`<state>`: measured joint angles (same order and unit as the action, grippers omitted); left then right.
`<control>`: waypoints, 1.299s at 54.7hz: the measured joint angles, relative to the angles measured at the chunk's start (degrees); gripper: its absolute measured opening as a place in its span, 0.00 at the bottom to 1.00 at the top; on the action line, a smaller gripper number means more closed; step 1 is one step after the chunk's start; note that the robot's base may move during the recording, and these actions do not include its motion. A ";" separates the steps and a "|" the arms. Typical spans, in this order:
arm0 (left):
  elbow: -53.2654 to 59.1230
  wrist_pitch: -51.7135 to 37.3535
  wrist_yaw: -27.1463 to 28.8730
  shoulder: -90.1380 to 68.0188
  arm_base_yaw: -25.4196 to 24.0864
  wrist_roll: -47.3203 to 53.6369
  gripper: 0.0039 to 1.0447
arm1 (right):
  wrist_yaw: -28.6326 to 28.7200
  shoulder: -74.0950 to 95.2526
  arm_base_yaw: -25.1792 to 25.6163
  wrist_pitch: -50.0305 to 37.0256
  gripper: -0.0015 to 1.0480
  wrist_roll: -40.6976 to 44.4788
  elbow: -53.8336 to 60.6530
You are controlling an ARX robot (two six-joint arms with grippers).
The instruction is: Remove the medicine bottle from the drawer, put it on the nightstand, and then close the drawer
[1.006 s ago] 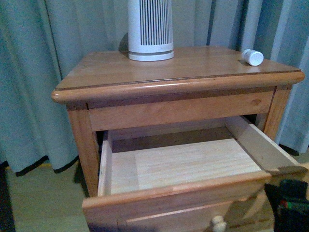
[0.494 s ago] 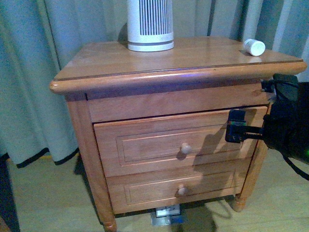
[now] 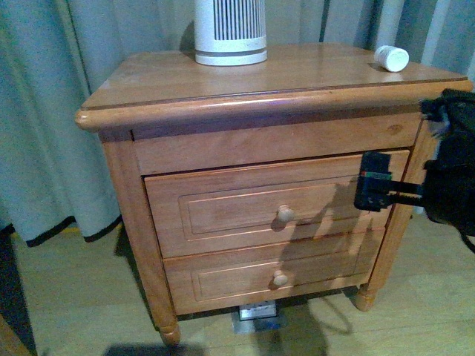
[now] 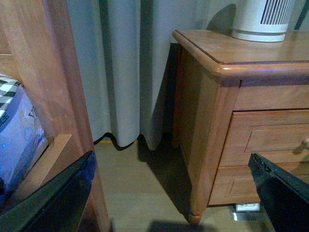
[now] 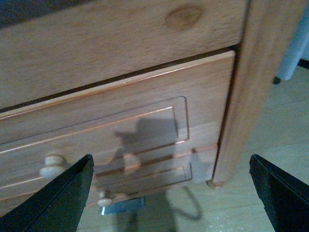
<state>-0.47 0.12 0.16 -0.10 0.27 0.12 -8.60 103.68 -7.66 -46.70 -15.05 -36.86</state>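
Observation:
The medicine bottle (image 3: 391,58), small and white, lies on its side near the back right corner of the nightstand (image 3: 245,85) top. The drawer (image 3: 252,215) is shut flush, its round knob (image 3: 284,215) facing out. My right gripper (image 3: 375,183) hovers open just in front of the drawer's right end, touching nothing. In the right wrist view the drawer front (image 5: 120,116) and its knob (image 5: 52,166) lie beyond the open right gripper (image 5: 169,198). My left gripper (image 4: 169,203) is open and empty, low out in front of the nightstand, off to its left.
A tall white ribbed device (image 3: 230,30) stands at the back of the top. The lower drawer (image 3: 274,276) is shut. Grey curtains (image 3: 44,111) hang behind. A wooden frame (image 4: 43,72) with a blue package (image 4: 14,130) is close by the left gripper.
A second ago the drawer stood pulled out and empty; now it is shut. The right gripper, at the drawer front half a second ago, has drawn slightly back and to the right.

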 joint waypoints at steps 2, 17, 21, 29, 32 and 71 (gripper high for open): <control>0.02 0.00 0.00 0.00 0.00 0.00 0.94 | -1.22 -3.56 0.02 0.33 0.93 -0.15 2.73; 0.02 0.00 0.00 0.00 0.00 0.00 0.94 | -10.36 -41.79 0.94 8.28 0.93 4.22 22.14; 0.02 0.00 -0.02 0.00 0.00 0.00 0.94 | -12.79 -52.30 0.09 12.63 0.93 5.92 25.42; 0.02 0.00 0.00 0.00 0.00 0.00 0.94 | -18.10 -73.53 -2.58 22.58 0.93 10.01 30.71; 0.02 0.00 -0.02 0.00 0.00 0.00 0.94 | -18.95 -79.76 -3.41 26.36 0.93 10.86 31.93; 0.02 0.00 -0.02 0.00 0.00 0.00 0.94 | 8.44 -103.25 7.37 46.62 0.44 14.91 36.06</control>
<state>-0.45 0.12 0.14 -0.10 0.27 0.12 -0.16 0.43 -0.30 -0.08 -0.14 -0.80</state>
